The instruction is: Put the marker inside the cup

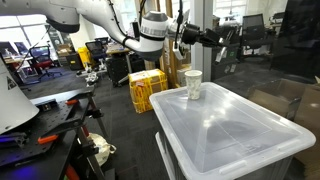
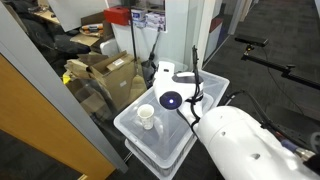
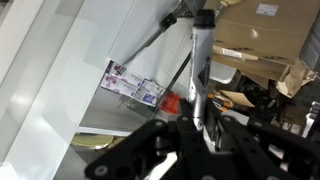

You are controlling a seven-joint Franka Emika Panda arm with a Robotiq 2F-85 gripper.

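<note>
The gripper (image 3: 200,130) is pinched narrow on the marker (image 3: 201,60), which juts out from the dark, blurred fingers in the wrist view, its gripped end hidden between them. The cup (image 1: 193,85) stands upright near an edge of the clear bin lid (image 1: 235,125), apart from the marker held in the air. In both exterior views the marker is too thin to pick out surely against the arm.
</note>
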